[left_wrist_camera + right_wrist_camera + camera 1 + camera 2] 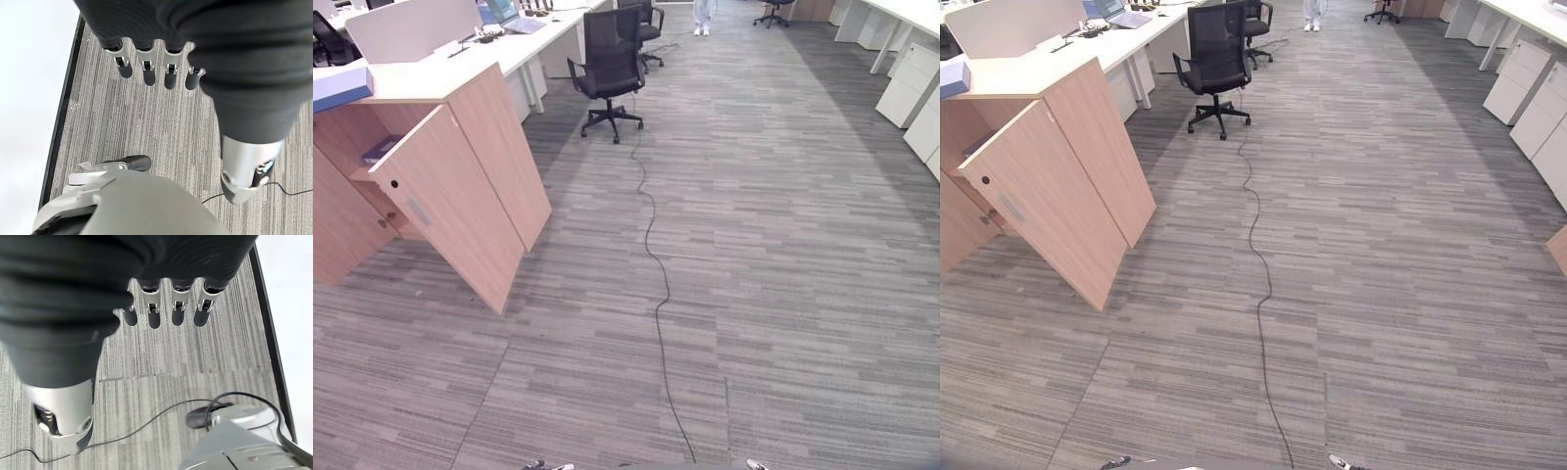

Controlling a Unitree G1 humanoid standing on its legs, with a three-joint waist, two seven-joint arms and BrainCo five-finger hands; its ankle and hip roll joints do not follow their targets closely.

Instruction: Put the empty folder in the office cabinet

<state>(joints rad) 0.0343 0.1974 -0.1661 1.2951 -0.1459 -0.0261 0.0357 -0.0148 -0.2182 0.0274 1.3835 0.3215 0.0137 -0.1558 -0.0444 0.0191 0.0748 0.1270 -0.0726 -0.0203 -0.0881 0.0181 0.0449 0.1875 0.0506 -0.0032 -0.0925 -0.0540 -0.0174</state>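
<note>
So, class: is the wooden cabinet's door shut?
No: in the left eye view the cabinet door stands swung open, showing a shelf inside the office cabinet.

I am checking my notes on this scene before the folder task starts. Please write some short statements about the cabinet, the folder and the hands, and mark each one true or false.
1. The cabinet door stands open. True.
2. The blue folder lies on the carpet. False: it rests on top of the cabinet.
3. The left hand holds the folder. False: its fingers hang relaxed and hold nothing, over the carpet.
4. The right hand holds nothing. True.
5. A black office chair stands beyond the cabinet. True.
</note>
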